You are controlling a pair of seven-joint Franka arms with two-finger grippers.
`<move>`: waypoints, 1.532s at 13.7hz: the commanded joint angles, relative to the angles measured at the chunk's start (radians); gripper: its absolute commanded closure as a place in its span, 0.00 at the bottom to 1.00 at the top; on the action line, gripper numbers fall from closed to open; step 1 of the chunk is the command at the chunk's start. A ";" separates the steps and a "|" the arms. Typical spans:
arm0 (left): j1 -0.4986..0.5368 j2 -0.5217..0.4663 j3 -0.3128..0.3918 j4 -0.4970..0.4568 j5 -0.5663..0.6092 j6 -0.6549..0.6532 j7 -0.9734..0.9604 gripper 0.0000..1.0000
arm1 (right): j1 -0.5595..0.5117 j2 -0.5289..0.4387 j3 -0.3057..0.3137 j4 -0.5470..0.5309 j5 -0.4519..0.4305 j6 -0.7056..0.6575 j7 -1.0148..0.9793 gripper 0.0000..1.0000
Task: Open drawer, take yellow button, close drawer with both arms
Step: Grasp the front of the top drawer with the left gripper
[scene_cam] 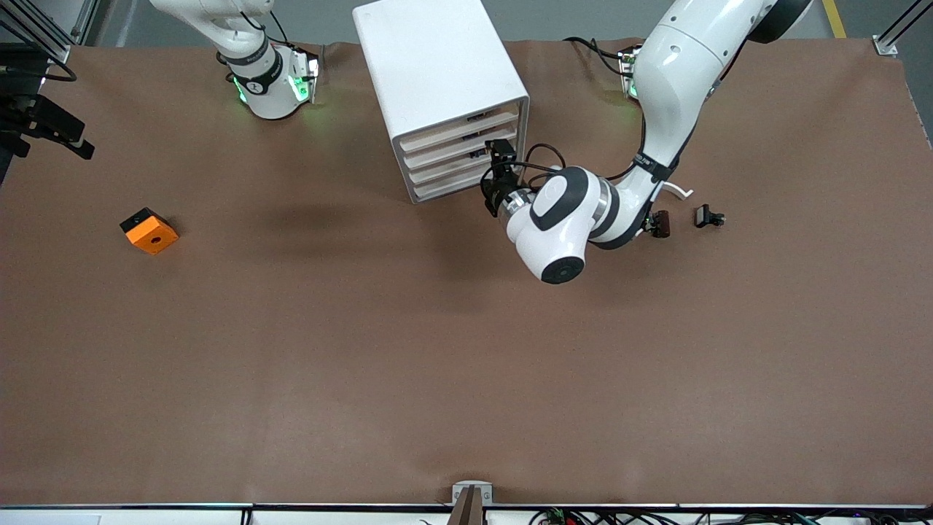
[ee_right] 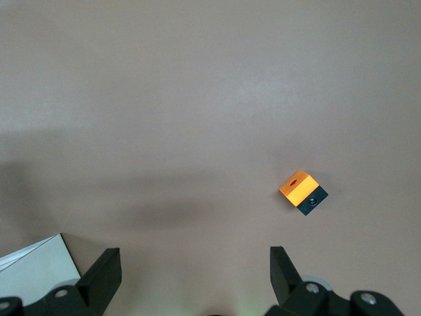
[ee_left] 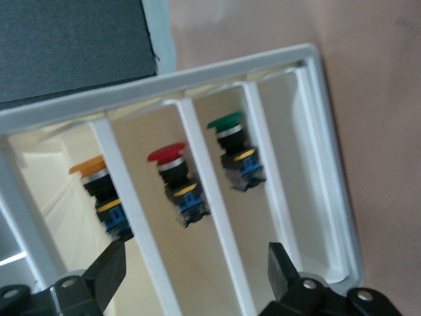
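Observation:
The white cabinet (scene_cam: 430, 65) stands near the robots' bases, its four cream drawer fronts all pushed in. The drawer (scene_cam: 458, 133) is the uppermost one. In the left wrist view the button (ee_left: 100, 189), yellow-orange cap on a black and blue body, shows in the gap above that drawer's (ee_left: 56, 191) front. My left gripper (scene_cam: 487, 184) hangs open just in front of the drawer fronts, and its fingers (ee_left: 108, 270) touch nothing. My right gripper (ee_right: 194, 271) is open and empty, high over the bare table near its base, where the right arm (scene_cam: 266, 73) waits.
A red button (ee_left: 172, 172) and a green button (ee_left: 231, 141) lie in the two drawers below. An orange square block (scene_cam: 149, 230) sits toward the right arm's end. Small black parts (scene_cam: 708, 216) and a white arc (scene_cam: 678, 191) lie under the left arm.

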 commanded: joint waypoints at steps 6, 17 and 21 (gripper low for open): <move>-0.047 0.045 -0.001 0.011 -0.080 -0.023 -0.127 0.48 | -0.014 -0.027 0.010 -0.024 0.013 0.009 0.005 0.00; -0.044 0.069 0.001 0.020 -0.152 -0.098 -0.338 0.51 | -0.011 -0.027 0.012 -0.022 0.013 0.009 0.005 0.00; -0.036 0.065 0.001 0.023 -0.150 -0.121 -0.354 0.51 | -0.011 -0.027 0.012 -0.022 0.011 0.009 0.005 0.00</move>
